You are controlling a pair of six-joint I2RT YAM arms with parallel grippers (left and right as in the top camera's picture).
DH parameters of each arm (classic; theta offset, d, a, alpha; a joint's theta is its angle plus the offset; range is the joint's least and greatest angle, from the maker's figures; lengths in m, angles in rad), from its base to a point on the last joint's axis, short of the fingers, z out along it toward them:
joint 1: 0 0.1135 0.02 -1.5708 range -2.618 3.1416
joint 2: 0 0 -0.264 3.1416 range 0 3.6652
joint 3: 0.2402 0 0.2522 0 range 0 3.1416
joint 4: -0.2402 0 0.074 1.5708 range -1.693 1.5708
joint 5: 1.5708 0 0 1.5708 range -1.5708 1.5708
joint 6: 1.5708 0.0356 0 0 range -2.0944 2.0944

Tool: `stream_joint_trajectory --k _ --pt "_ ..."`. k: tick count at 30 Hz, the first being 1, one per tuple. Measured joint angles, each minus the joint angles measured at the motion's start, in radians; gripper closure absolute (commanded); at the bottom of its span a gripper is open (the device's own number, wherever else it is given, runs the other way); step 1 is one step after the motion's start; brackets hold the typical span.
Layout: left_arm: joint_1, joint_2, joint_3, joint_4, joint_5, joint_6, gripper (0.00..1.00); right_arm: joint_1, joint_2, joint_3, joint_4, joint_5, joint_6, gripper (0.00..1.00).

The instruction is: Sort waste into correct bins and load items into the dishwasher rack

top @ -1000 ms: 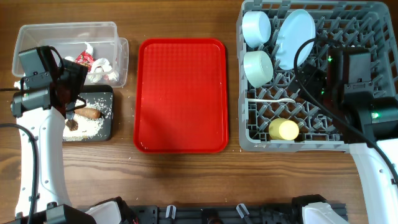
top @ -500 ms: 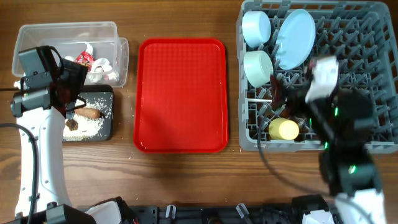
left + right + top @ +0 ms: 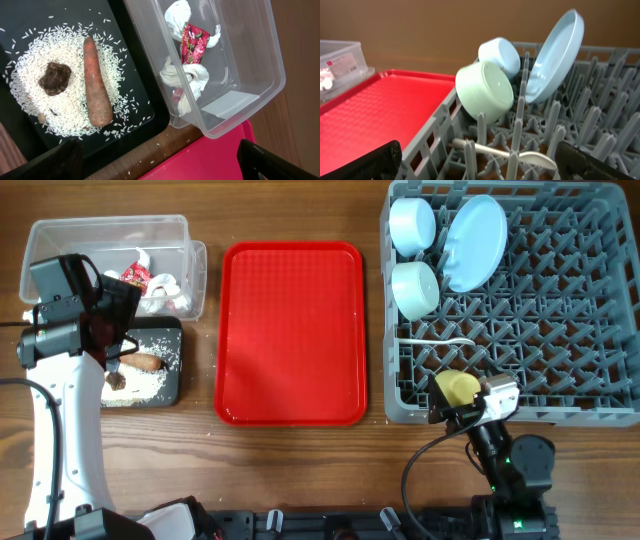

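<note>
The wrapper (image 3: 194,42) and tissue (image 3: 187,80) lie in the clear tub (image 3: 250,60). Rice (image 3: 30,100), a brown lump (image 3: 55,77) and a carrot stick (image 3: 97,82) sit in the black tray (image 3: 30,25). My left gripper (image 3: 160,170) hangs open above the tray's edge, holding nothing. In the grey rack (image 3: 560,310) stand two bowls (image 3: 412,222) (image 3: 415,287), the plate (image 3: 475,242), the spoon (image 3: 440,341) and the yellow cup (image 3: 457,387). At the rack's front edge my right gripper (image 3: 477,167) is open and empty, facing the spoon (image 3: 505,152).
The flat red serving tray (image 3: 290,330) lies between the bins and the rack. A few loose rice grains dot the wood beside the black tray. The right arm (image 3: 505,455) is folded low at the table's front edge.
The right arm has swung back from over the rack's right side to the front edge below the rack. The left arm has not moved.
</note>
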Motion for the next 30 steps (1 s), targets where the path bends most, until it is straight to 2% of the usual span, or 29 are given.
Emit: stream_joint_trajectory --k 4,22,25,26,28,30 --pt "0.000 0.000 0.000 0.000 0.000 0.000 0.00 0.000 -0.084 0.000 0.014 0.000 0.000 0.00" --pt "0.000 0.000 0.000 -0.002 -0.001 0.000 0.00 0.000 -0.085 0.000 0.014 0.000 0.000 0.00" --pt "0.000 -0.030 -0.003 -0.031 -0.042 0.007 0.00 0.000 -0.085 0.000 0.014 0.000 0.000 0.00" --pt "-0.003 -0.053 -0.009 -0.021 -0.051 0.011 0.00 0.000 -0.085 0.000 0.014 0.000 0.000 0.00" --pt "-0.043 -0.142 -0.066 0.095 -0.071 0.072 0.00 0.000 -0.085 0.000 0.015 0.000 0.000 0.00" --pt "-0.141 -0.241 -0.190 0.316 -0.078 0.193 0.00 0.000 -0.087 0.000 0.016 0.000 0.000 0.00"
